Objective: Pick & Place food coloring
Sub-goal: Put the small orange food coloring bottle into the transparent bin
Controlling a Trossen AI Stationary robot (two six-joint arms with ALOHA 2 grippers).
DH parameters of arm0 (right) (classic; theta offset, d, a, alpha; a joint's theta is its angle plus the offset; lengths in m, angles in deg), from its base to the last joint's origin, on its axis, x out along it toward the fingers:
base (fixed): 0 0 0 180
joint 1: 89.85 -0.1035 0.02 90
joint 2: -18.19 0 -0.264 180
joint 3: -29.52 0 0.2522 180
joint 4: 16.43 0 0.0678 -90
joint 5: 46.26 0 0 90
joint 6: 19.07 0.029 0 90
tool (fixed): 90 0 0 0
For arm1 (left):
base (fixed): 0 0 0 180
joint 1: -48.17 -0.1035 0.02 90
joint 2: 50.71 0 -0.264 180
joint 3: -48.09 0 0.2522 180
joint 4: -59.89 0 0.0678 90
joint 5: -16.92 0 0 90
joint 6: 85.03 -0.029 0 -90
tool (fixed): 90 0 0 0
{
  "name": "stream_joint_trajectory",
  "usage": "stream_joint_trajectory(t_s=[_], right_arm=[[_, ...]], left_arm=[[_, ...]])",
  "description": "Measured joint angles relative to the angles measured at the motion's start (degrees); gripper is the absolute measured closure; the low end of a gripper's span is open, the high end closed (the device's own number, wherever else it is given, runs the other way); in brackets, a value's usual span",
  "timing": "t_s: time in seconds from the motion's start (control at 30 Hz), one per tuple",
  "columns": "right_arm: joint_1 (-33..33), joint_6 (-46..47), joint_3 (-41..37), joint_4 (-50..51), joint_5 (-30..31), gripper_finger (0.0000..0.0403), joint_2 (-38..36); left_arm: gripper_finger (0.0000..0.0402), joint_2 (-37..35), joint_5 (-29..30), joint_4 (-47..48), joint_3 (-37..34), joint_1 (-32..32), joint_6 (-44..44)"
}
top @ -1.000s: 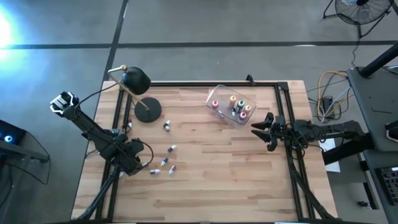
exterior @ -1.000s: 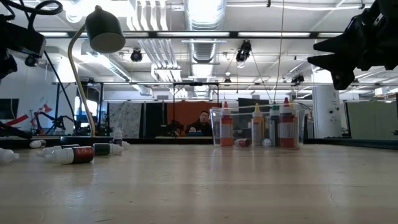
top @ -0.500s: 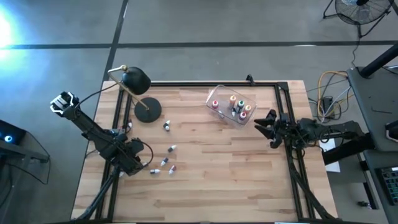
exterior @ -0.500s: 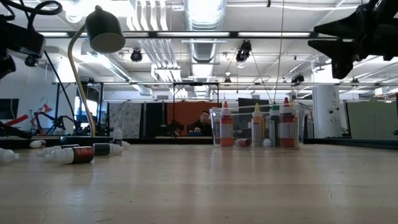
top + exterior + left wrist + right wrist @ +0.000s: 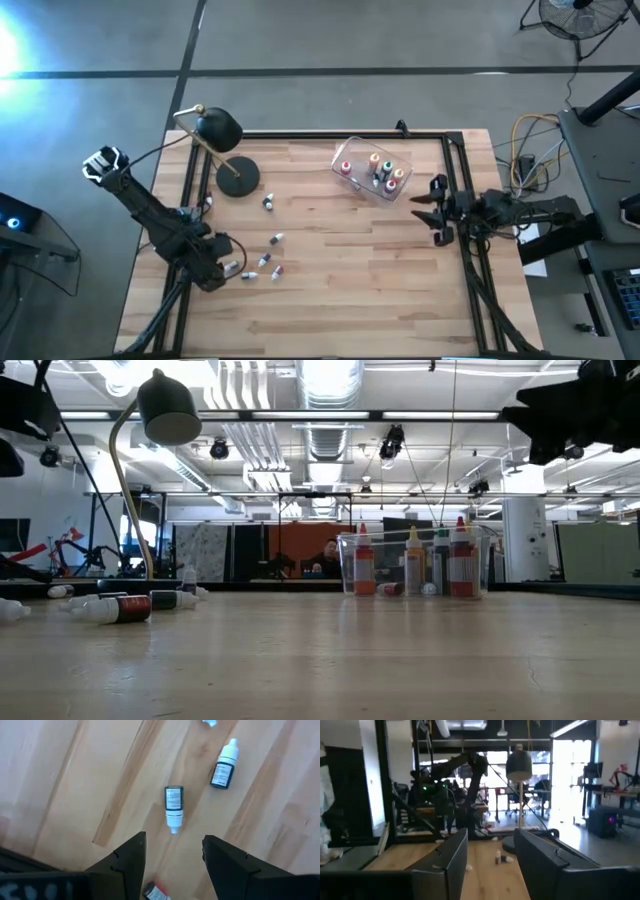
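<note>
The left pincer (image 5: 172, 855) hangs with fingers apart and empty, just above a little bottle (image 5: 173, 809) lying on the worktop (image 5: 340, 280). The right pincer (image 5: 437, 210) waits, fingers apart, beside the tub (image 5: 371, 170).

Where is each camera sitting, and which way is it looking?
High view: above, looking straight down at the table, both arms, lamp and tub.
Low view: at tabletop height, looking across at the tub; the right pincer hangs at top.
Left wrist view: on the left arm, looking down past the open left pincer at loose bottles.
Right wrist view: on the right arm, looking across the table past the open right pincer.
Shared: the lamp shows in the high, low and right wrist views.
</note>
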Motion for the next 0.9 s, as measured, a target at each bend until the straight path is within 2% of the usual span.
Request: stream_joint_trajectory(t_s=[0.1,0.23,0.47,0.53,0.63,0.67,0.7,0.77,0.83,0.9], right_arm=[[0.0,-0.1,-0.1,1.5,-1.2,0.0252,0.0],[0.0,-1.7,-0.4,1.7,-5.8,0.0260,0.0],[0.0,-4.0,-0.4,1.6,-5.9,0.0271,0.1],[0.0,-4.1,-0.4,1.7,-5.9,0.0271,0.2],[0.0,-2.9,-0.4,1.6,-5.8,0.0269,0.2],[0.0,-2.4,-0.4,1.6,-5.8,0.0267,0.2],[0.0,-1.8,-0.4,1.7,-5.7,0.0266,0.2],[0.0,-1.2,-0.4,1.7,-5.7,0.0264,0.2],[0.0,-1.2,-0.4,1.6,-5.7,0.0262,0.2],[0.0,-1.6,-0.4,1.6,-5.7,0.0262,0.2]], left_arm=[[0.0232,1.1,0.3,-0.1,-0.3,0.8,0.9],[0.0232,3.3,0.4,-1.6,-1.5,2.0,0.9],[0.0232,4.9,-1.2,-3.1,-2.7,3.3,3.2],[0.0232,4.9,-2.6,-2.7,-2.5,3.3,6.5],[0.0232,4.8,-10.2,1.1,-2.4,1.0,17.5],[0.0232,4.7,-11.1,2.5,-2.0,0.0,20.9],[0.0232,4.3,-10.5,3.3,-1.3,-0.7,23.5],[0.0232,2.6,-5.6,6.3,0.6,-1.9,27.1],[0.0232,1.0,0.0,12.0,2.8,-4.2,30.2],[0.0232,-0.2,3.0,18.6,5.1,-7.5,32.0]])
